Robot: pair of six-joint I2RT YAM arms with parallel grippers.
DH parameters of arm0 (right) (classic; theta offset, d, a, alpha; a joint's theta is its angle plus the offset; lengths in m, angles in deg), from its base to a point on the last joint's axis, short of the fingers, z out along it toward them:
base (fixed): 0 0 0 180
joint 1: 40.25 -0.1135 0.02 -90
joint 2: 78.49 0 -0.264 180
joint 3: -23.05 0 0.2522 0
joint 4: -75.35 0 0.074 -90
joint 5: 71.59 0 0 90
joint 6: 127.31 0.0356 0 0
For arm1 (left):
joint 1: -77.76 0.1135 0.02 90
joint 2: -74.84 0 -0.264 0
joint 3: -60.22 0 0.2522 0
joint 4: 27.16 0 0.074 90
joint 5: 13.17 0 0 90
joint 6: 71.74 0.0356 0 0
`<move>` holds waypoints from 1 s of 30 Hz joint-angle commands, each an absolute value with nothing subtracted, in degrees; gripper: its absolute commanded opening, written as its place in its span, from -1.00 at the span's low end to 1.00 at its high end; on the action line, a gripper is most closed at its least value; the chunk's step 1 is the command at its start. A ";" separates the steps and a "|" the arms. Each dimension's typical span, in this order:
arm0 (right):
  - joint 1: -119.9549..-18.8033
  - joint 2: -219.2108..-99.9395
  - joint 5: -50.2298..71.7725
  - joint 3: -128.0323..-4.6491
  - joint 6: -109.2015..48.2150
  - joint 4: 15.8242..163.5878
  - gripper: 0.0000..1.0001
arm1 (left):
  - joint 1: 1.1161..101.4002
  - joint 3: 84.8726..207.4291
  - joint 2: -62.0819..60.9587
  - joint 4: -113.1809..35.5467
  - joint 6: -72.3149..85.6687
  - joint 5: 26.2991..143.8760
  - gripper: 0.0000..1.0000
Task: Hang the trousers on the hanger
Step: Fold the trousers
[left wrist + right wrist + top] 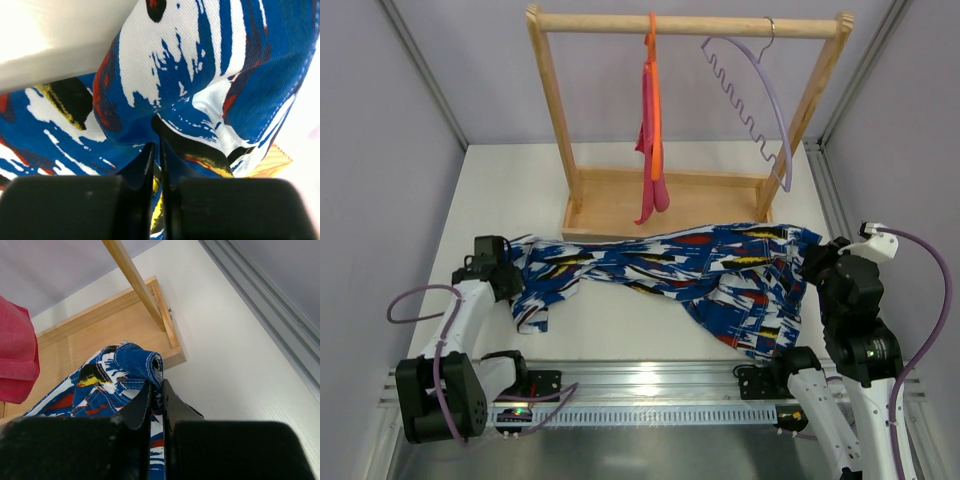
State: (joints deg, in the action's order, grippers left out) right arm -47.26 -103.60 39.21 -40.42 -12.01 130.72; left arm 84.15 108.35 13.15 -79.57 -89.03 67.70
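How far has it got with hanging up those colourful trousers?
Early days. Done: the left gripper and right gripper each pinch one end of the trousers. In hand: the cloth lies mostly on the table, only its right end lifted. Left: raising it and draping it over the lilac hanger, which hangs bare on the wooden rack.

Table [500, 190], rear: rack [690, 24] holds on its rail a cloth-draped hanger [653, 120] left of the bare hanger [776, 103]; in front of the rack the trousers [660, 265] lie crosswise on the table, left gripper [510, 280] at their left end, right gripper [812, 262] holding up their right end.
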 commanded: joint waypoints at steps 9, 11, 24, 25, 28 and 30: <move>-47.11 -105.21 43.54 -46.16 -13.75 131.02 -0.93 | 84.17 118.52 16.57 -83.27 -76.42 56.99 -0.99; -47.11 -106.09 45.65 -47.74 -14.28 132.26 -0.93 | 84.26 124.68 17.36 -87.22 -72.47 54.52 -1.00; -47.02 -106.44 56.36 -61.89 -13.31 142.10 -0.92 | 84.26 146.04 24.48 -101.65 -56.64 40.18 -0.99; -47.02 -106.44 57.08 -62.86 -13.31 142.72 -0.93 | 84.17 147.27 24.31 -102.96 -54.19 39.48 -0.99; -47.11 -106.97 60.50 -65.85 -13.23 144.22 -0.93 | 84.26 151.23 23.08 -104.46 -48.66 36.49 -0.99; -47.11 -107.84 62.09 -66.64 -13.23 143.26 -0.93 | 84.26 152.02 21.51 -103.94 -45.13 34.30 -0.99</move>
